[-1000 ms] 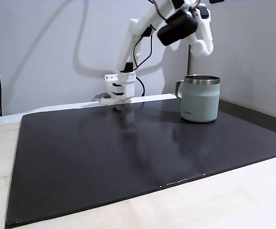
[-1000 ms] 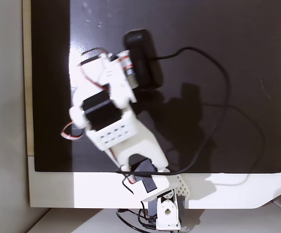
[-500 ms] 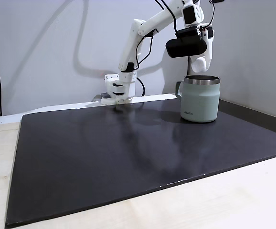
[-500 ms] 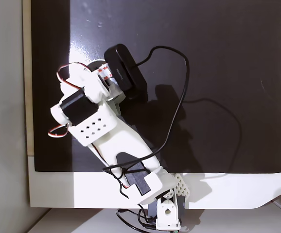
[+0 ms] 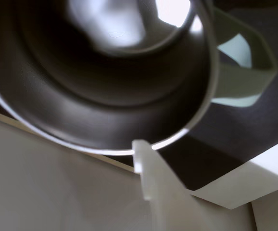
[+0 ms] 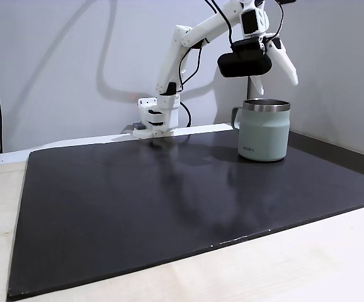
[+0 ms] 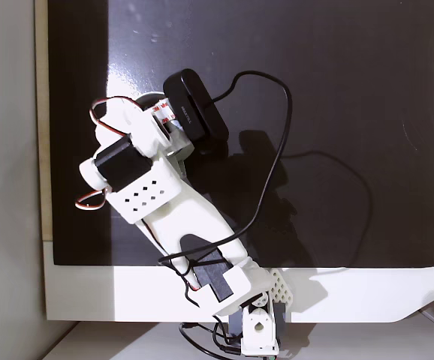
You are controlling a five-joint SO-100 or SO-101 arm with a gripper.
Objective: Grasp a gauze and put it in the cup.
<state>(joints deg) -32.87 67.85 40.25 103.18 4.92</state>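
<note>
Gauze not discernible between jaws, possibly already dropped. Gripper (image 6: 276, 63) hovers with jaws spread, cup (image 6: 264, 130) directly below, its bright steel inside (image 5: 105, 72) blurred. Best kept centred over rim, then lifted straight.

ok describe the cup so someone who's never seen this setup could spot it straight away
In the side-on fixed view, find the big black mat on the pale table, then its far right part beneath the white arm's gripper. The cup stands there: a pale sage-green mug with a steel rim, a side handle and a small dark logo near its base.
</note>
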